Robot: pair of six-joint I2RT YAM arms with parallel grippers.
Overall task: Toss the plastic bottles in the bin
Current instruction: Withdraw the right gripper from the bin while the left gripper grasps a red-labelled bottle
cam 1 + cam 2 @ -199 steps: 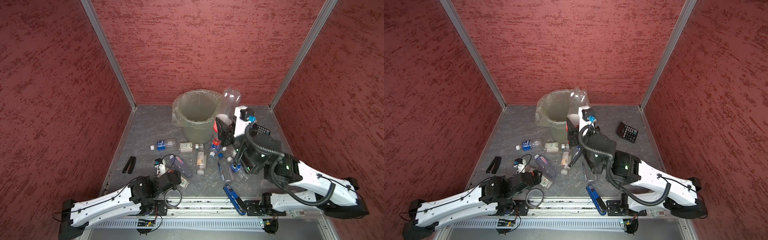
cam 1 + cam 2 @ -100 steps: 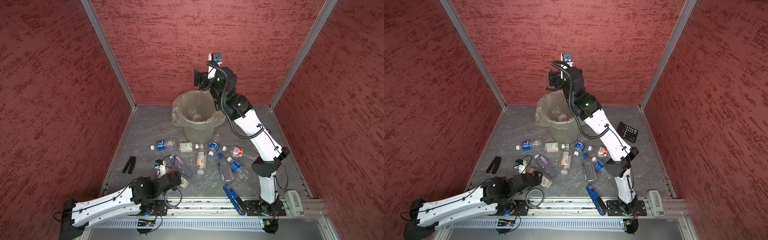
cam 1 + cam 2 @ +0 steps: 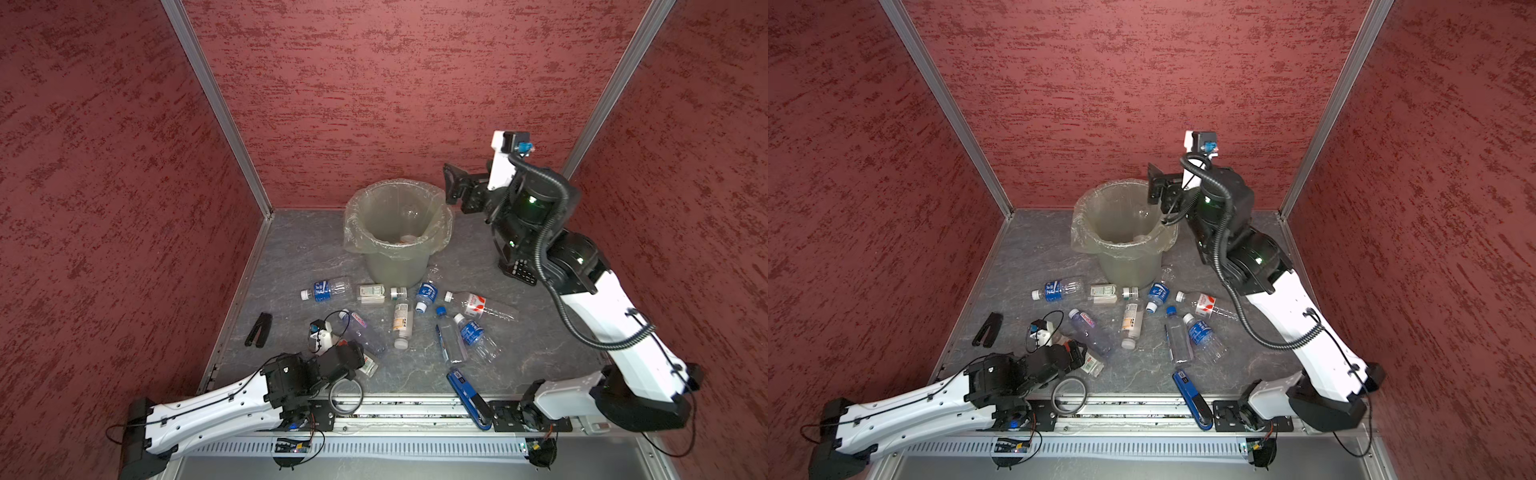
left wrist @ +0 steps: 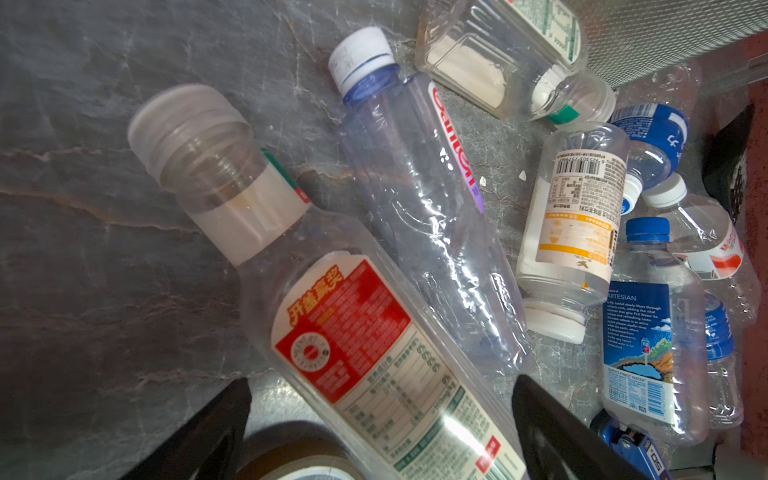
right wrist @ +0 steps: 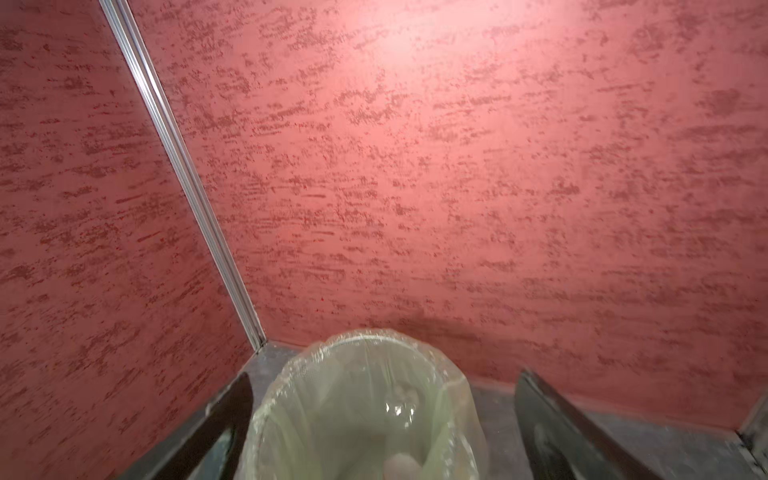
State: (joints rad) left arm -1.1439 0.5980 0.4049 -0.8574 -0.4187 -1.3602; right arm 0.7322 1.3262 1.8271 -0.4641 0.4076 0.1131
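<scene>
About nine plastic bottles (image 3: 402, 324): lying on their sides on the grey floor (image 3: 299, 249) in front of the bin (image 3: 395, 266); the nearest lie just beside its base, the farthest well apart from it
Bin contents: at least one clear bottle shape (image 3: 409, 214) shows inside the liner bag; how many lie there cannot be told
Left gripper (image 4: 382, 380): jaws wide apart, low over the edge of the cluster farthest from the bin, straddling the red-label bottle (image 4: 353, 332) without clamping it
Right gripper (image 3: 455, 187): jaws apart and empty, raised just beside the bin's rim
Handling, judged: empty, thin-walled and very light; the walls would dent under a hard squeeze, the smooth sides may slip, and the round bodies may roll when nudged
Where to hold, judged: across the labelled mid-body, jaws square to the long axis; necks and caps look stiffer but narrow
Red-label bottle: flat-sided and capped, whitish cap pointing away from the left gripper; the flat faces should seat well between the fingers
Neighbour in the way: purple-label bottle (image 4: 436, 216) lies alongside, touching or nearly so; a closing finger could catch it
Under the left gripper: roll of tape (image 4: 291, 465), just beside the red-label bottle
Crowded pair: blue-capped square bottle (image 3: 451, 340) and blue-label bottle (image 3: 476, 336) lie side by side, apart from the bin
Not for the bin: calculator (image 3: 519, 270), partly hidden by the right arm, near the bin; stapler-like tool (image 3: 467, 395) and black clip (image 3: 258, 330), both well apart from the bin
</scene>
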